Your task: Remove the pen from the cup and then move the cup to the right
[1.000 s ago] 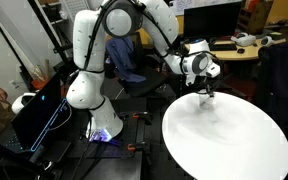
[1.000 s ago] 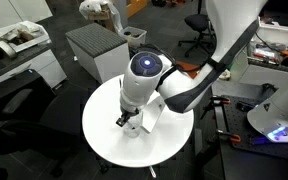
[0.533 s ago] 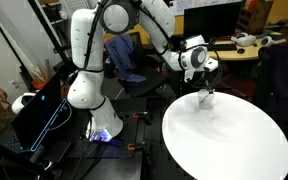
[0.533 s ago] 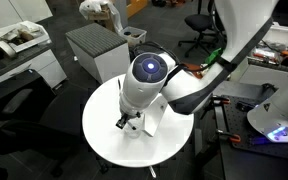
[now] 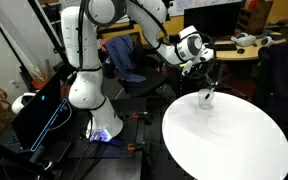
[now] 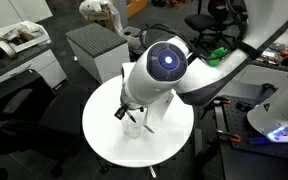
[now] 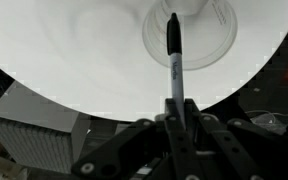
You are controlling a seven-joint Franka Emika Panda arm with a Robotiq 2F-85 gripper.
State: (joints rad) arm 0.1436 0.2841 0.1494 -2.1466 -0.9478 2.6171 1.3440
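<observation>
**Pen pinched, tip over the cup mouth**

End effector (image 7: 174,112) is pinching the pen (image 7: 172,55): fingers (image 7: 189,128) are pressing in on the upper end of the barrel, one on each side, nearly together. Pen is hanging roughly upright under the grip, dark tip pointing down at the cup (image 7: 189,30).

In the wrist view the tip is sitting inside the cup's round outline, a little off centre. Cannot tell whether it is inside the cup or just above the rim.

Cup is standing upright on the white round table (image 7: 74,50), clear glass. Table rim is running near the cup. Nothing but the pen is showing at the cup; the end effector is not touching the glass.

In an exterior view the end effector (image 5: 208,72) is hanging directly above the cup (image 5: 205,98), apart from it, with the cup near the rim of the table (image 5: 234,150). From the opposite side the end effector (image 6: 124,111) is hovering over the table (image 6: 99,125); most of the cup is showing below the arm's big wrist housing there, and the pen can be made out.

Grey ribbed box (image 7: 34,135) is standing off the table, well apart from the cup
</observation>
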